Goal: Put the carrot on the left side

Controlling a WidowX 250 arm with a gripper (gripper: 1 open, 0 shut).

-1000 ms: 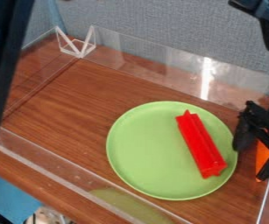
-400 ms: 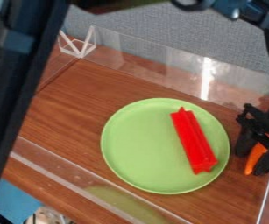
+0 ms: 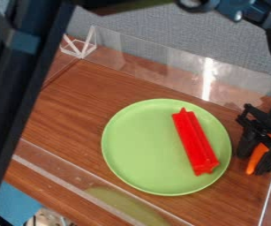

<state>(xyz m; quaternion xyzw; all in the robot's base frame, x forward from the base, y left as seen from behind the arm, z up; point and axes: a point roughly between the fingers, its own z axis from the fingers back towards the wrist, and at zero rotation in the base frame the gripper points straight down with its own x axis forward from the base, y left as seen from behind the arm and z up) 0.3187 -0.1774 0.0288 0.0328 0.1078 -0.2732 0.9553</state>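
One carrot (image 3: 258,158) sits between the fingers of my claw (image 3: 262,148), right of the green plate (image 3: 145,170); at this blurry edge, I cannot tell whether they grip it. Lifting on a shallow pinch could let its tapered body slip out.

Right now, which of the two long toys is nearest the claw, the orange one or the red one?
The orange carrot, right at the claw; the red bar lies farther off, on the green plate.

Black claw (image 3: 258,137) around orange carrot (image 3: 258,157), red bar (image 3: 197,141) on green plate (image 3: 138,163)
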